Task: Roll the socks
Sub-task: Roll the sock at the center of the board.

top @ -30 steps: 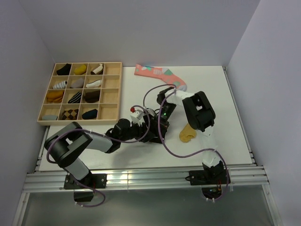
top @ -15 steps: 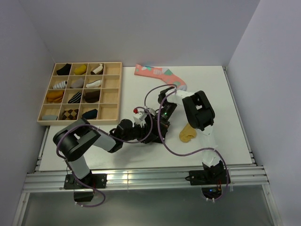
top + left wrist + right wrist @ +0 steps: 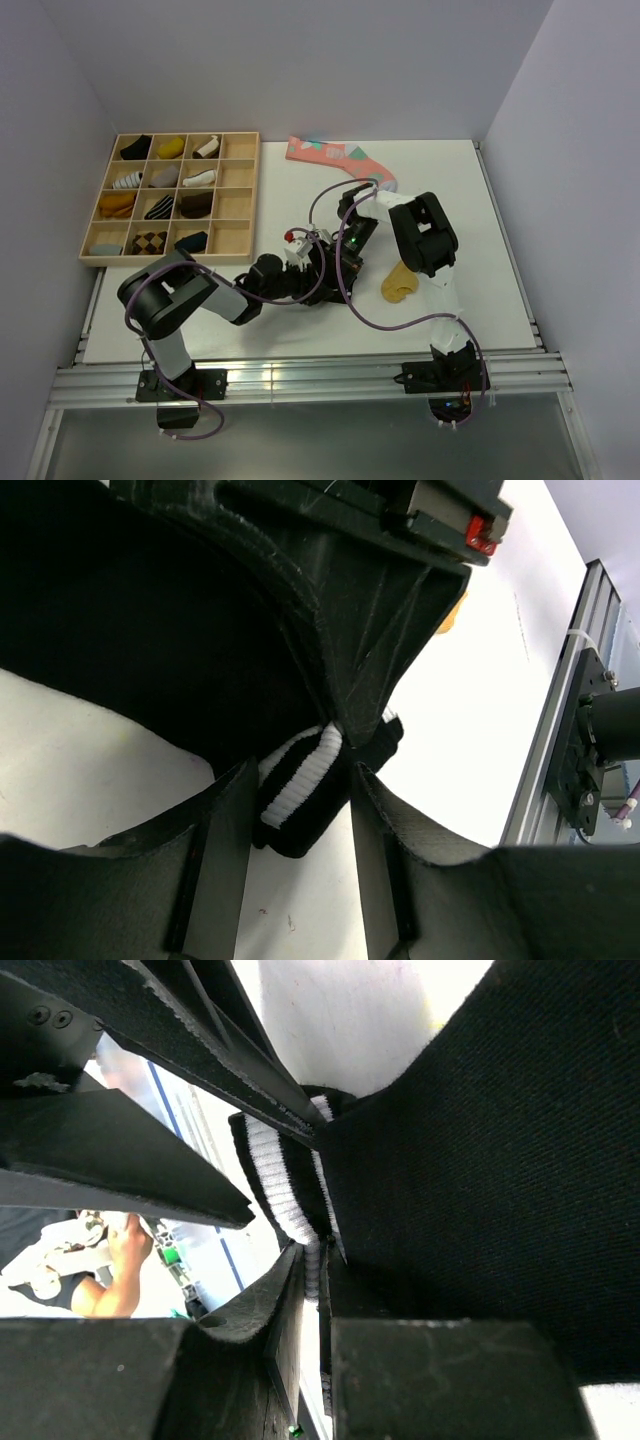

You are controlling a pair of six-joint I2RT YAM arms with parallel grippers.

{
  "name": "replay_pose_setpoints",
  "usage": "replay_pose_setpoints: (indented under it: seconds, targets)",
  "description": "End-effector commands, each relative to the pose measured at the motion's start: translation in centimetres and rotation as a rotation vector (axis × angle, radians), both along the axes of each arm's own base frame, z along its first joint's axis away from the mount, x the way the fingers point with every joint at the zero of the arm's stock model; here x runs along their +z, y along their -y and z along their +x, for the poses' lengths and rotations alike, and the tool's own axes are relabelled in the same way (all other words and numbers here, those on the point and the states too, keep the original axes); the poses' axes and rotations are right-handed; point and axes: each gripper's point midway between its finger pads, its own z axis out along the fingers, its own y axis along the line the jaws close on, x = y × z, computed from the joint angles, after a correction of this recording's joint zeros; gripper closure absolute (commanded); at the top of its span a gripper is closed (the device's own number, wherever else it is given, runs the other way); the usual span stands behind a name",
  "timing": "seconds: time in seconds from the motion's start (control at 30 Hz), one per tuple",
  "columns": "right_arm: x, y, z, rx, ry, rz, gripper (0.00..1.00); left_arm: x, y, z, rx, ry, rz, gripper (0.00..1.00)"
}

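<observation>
The black sock [image 3: 300,810] with white cuff stripes lies on the white table between my two grippers. In the top view the arms mostly hide it. My right gripper [image 3: 316,1260] is shut on the striped cuff [image 3: 272,1165], and the black sock body [image 3: 480,1140] fills that view. My left gripper [image 3: 300,772] has its jaws apart on either side of the folded cuff, close against it. In the top view the left gripper [image 3: 322,268] and right gripper [image 3: 346,243] meet at the table's middle. The mustard-tan sock [image 3: 399,284] lies loose just right of them.
A long pink sock with teal and white patches [image 3: 340,160] lies at the back of the table. A wooden compartment tray [image 3: 233,190] with several rolled socks stands at the back left. The table's near edge rail [image 3: 300,375] runs along the front.
My left arm's elbow has swung right and forward, and its gripper has edged closer to the right gripper. The right arm and the mustard sock have not moved.
</observation>
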Motion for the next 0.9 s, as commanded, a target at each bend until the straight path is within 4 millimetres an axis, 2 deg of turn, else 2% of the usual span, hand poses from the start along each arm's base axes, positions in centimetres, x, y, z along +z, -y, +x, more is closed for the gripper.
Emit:
replay_pose_setpoints:
  seconds: [0.0,0.13,0.33,0.43,0.47,0.5,0.53,0.6,0.63,0.7,0.73,0.77,0.87]
  targets:
    - [-1.8,0.6,1.9,0.009,0.082,-0.031,0.96,-0.2,0.8,-0.7,-0.033,-0.012,-0.008,0.53]
    - [-1.8,0.5,2.0,0.001,0.090,-0.034,0.95,-0.7,0.7,-0.7,-0.012,-0.023,0.014,0.56]
    - [-1.7,0.4,2.4,-0.012,0.111,-0.035,0.95,-1.4,0.9,-1.2,-0.007,-0.059,0.056,0.69]
    - [-1.6,0.5,2.9,-0.026,0.144,-0.042,0.94,-2.4,1.1,-2.0,-0.001,-0.098,0.099,0.83]
    - [-1.5,0.5,2.9,-0.025,0.160,-0.047,0.94,-2.5,1.1,-2.0,0.008,-0.111,0.108,0.94]
    - [-1.6,0.5,3.4,-0.030,0.189,-0.041,0.92,-3.2,0.8,-2.1,0.033,-0.149,0.138,1.00]
    - [-1.7,0.6,3.1,-0.040,0.190,-0.049,0.86,-3.3,0.7,-2.1,0.045,-0.162,0.151,1.00]
    - [-0.9,0.4,4.0,-0.051,0.276,-0.032,0.78,-3.7,0.2,-2.2,0.093,-0.207,0.169,1.00]
    - [-0.8,0.7,3.6,-0.059,0.282,-0.039,0.71,-4.0,-0.2,-2.5,0.105,-0.235,0.184,1.00]
    - [0.7,0.5,4.6,-0.078,0.372,-0.010,0.64,-4.3,-0.6,-2.8,0.121,-0.276,0.192,1.00]
    - [0.9,0.6,4.2,-0.089,0.378,-0.009,0.58,-4.6,-0.8,-3.1,0.122,-0.298,0.206,1.00]
    - [2.1,0.6,4.6,-0.103,0.422,0.010,0.55,-4.6,-0.8,-3.3,0.119,-0.310,0.204,1.00]
    - [3.6,0.8,5.3,-0.151,0.481,0.030,0.50,-4.7,-1.4,-3.8,0.126,-0.350,0.218,1.00]
